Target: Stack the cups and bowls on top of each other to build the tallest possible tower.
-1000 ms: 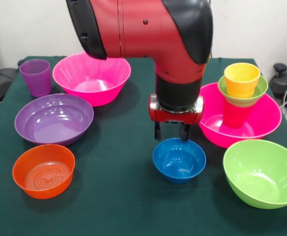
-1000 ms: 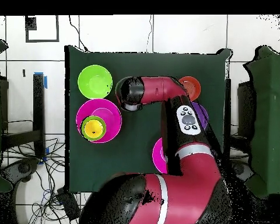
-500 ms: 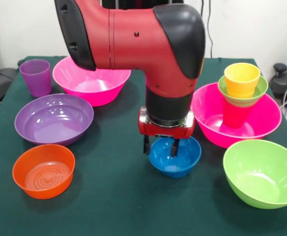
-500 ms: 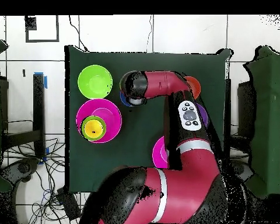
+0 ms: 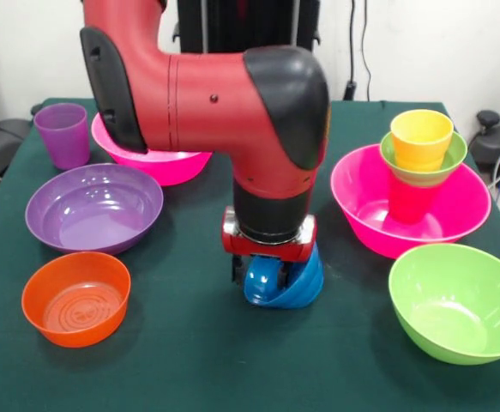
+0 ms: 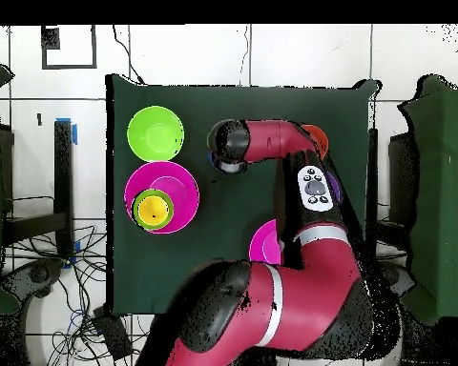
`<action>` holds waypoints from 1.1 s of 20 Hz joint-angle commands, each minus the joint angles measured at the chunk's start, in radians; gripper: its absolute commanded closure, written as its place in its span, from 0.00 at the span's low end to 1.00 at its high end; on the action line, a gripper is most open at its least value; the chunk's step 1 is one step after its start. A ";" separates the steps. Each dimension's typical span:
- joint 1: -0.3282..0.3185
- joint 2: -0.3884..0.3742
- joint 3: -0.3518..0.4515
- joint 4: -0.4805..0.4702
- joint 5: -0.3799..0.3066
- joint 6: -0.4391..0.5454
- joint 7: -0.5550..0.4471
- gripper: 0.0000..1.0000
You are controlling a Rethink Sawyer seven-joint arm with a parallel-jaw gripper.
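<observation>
The gripper (image 5: 267,273) sits low in the centre of the front view, just above the green surface (image 5: 189,343), with its fingers down around the left rim of the small blue bowl (image 5: 286,279). The bowl is tipped up on its side, opening toward the left of the frame. The fingers are still open at the rim, though the arm's wrist hides most of them, so how they meet the bowl cannot be judged.

A grip on one edge of a tilted bowl could slip, I think: the bowl might swing or drop when raised, or scoot along the surface if the pinch is shallow.

At right of the frame a partial tower stands: a hot pink bowl (image 5: 455,225) holding a red cup (image 5: 411,202), on it a small green bowl (image 5: 445,165), and in that a yellow cup (image 5: 421,139).

Counted in the front view:
- Three cups: red, yellow, and a purple cup (image 5: 63,134) at upper left.
- Seven bowls: blue, small green, two hot pink with the second pink bowl (image 5: 159,163) behind the arm, a wide purple bowl (image 5: 93,208), an orange bowl (image 5: 76,298) and a lime green bowl (image 5: 457,302).
</observation>
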 commanded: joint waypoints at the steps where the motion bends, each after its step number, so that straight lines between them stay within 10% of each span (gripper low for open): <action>1: -0.011 0.058 0.047 0.001 -0.059 -0.025 -0.166 0.00; 13: -0.024 -0.026 0.064 0.101 -0.032 0.005 -0.169 0.00; 14: -0.025 -0.024 0.068 0.101 -0.031 0.008 -0.174 1.00; 22: -0.038 -0.030 0.086 0.125 -0.021 -0.062 -0.139 1.00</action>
